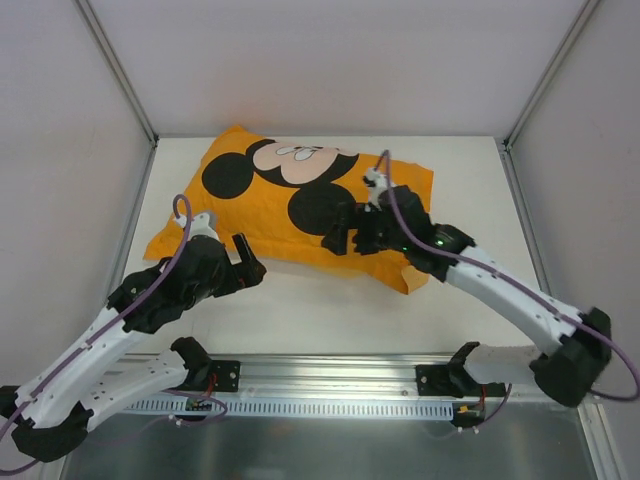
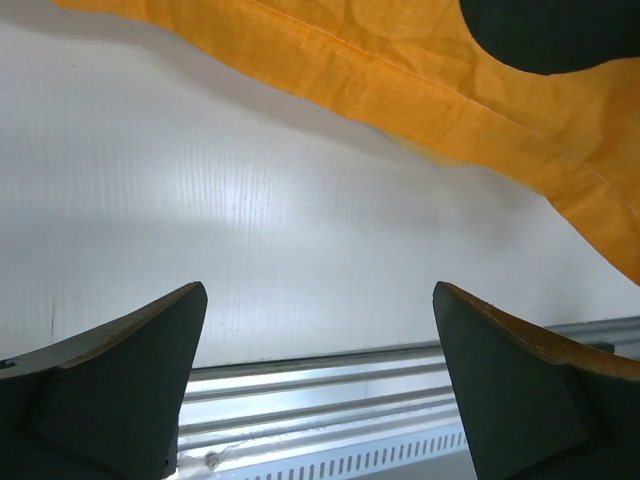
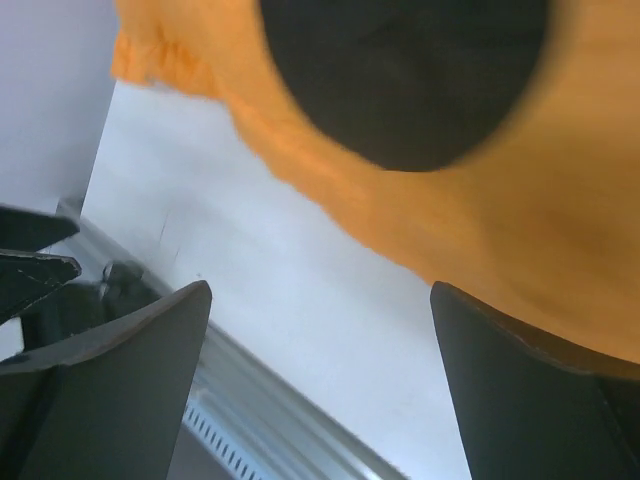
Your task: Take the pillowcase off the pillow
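The orange-yellow pillowcase (image 1: 300,205) with the Mickey Mouse print lies face up across the middle of the white table. It looks plump. The white pillow is hidden inside it. My left gripper (image 1: 250,262) is open and empty, just in front of the pillowcase's near edge. In the left wrist view that gripper (image 2: 320,385) is over bare table, and the orange hem (image 2: 400,90) runs across the top. My right gripper (image 1: 338,228) is open, high over the near edge by a black ear. In the right wrist view that gripper (image 3: 320,385) holds nothing and the orange fabric (image 3: 500,230) fills the upper right.
The white table (image 1: 330,310) ends at a metal rail (image 1: 330,375) along the near edge, where the arm bases are bolted. White walls with metal frame posts (image 1: 115,70) close in the left, right and back sides.
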Controlling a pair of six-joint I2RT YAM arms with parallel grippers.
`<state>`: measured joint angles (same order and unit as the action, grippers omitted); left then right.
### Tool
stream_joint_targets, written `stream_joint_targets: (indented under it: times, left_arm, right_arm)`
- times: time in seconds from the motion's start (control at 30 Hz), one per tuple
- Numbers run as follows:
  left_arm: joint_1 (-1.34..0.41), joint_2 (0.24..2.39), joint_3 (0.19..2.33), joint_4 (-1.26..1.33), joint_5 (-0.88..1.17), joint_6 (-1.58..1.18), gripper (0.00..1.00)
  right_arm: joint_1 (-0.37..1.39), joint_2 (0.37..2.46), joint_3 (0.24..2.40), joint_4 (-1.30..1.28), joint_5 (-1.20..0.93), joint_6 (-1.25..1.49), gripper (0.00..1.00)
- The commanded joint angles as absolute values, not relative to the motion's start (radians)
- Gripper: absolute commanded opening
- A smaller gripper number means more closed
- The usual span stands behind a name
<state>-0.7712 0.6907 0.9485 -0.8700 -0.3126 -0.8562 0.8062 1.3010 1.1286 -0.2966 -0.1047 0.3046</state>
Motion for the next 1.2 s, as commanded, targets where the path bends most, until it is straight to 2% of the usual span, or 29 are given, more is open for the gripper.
stream_joint_targets:
  times: [0.0,0.07,0.2,0.3,0.4,0.47,0.57,0.6,0.7,0.73,0.77,0.8,0.93,0.97,1.07,1.17]
  left_arm:
    - [-0.764,0.742,0.946,-0.876,-0.391,-0.893,0.99]
    - [-0.756,0.764,0.948,-0.876,-0.397,-0.891,0.99]
    - [-0.622,0.793,0.953,-0.874,-0.315,-0.858,0.99]
    - [-0.507,0.822,0.962,-0.873,-0.230,-0.813,0.99]
    - [-0.468,0.841,0.960,-0.871,-0.227,-0.792,0.99]
    - [-0.459,0.857,0.956,-0.868,-0.219,-0.787,0.99]
    - [-0.451,0.884,0.950,-0.856,-0.195,-0.787,0.99]
    - [-0.451,0.888,0.948,-0.854,-0.183,-0.785,0.99]
    - [-0.449,0.900,0.946,-0.850,-0.172,-0.766,0.99]
    - [-0.449,0.899,0.942,-0.850,-0.170,-0.759,0.99]
    - [-0.451,0.897,0.939,-0.850,-0.170,-0.747,0.99]
    - [-0.449,0.894,0.937,-0.850,-0.172,-0.741,0.99]
    - [-0.440,0.923,0.937,-0.844,-0.149,-0.701,0.99]
    - [-0.440,0.939,0.939,-0.841,-0.135,-0.686,0.99]
    - [-0.437,1.014,0.945,-0.824,-0.089,-0.669,0.99]
    - [-0.437,1.092,0.948,-0.769,-0.055,-0.654,0.99]
  right_arm:
    - [0.653,1.057,0.961,-0.451,0.089,0.287,0.96]
    - [0.598,0.912,0.907,-0.518,0.146,0.278,0.96]
    - [0.557,0.780,0.858,-0.659,0.254,0.247,0.96]
    - [0.557,0.764,0.842,-0.742,0.334,0.256,0.96]
    - [0.552,0.773,0.805,-0.747,0.362,0.252,0.96]
    - [0.539,0.798,0.778,-0.732,0.324,0.249,0.96]
    - [0.534,0.879,0.756,-0.631,0.137,0.256,0.99]
    - [0.534,0.894,0.749,-0.550,0.051,0.262,0.96]
    - [0.535,0.913,0.721,-0.431,0.040,0.281,0.63]
    - [0.534,0.907,0.727,-0.430,0.069,0.281,0.32]
    - [0.529,0.902,0.747,-0.428,0.101,0.279,0.15]
    - [0.519,0.897,0.759,-0.439,0.153,0.278,0.02]
    - [0.330,0.870,0.793,-0.459,0.129,0.288,0.01]
    - [0.204,0.859,0.792,-0.457,0.097,0.296,0.01]
    - [-0.034,0.844,0.781,-0.468,-0.058,0.333,0.01]
    - [-0.234,0.828,0.761,-0.501,-0.103,0.351,0.01]
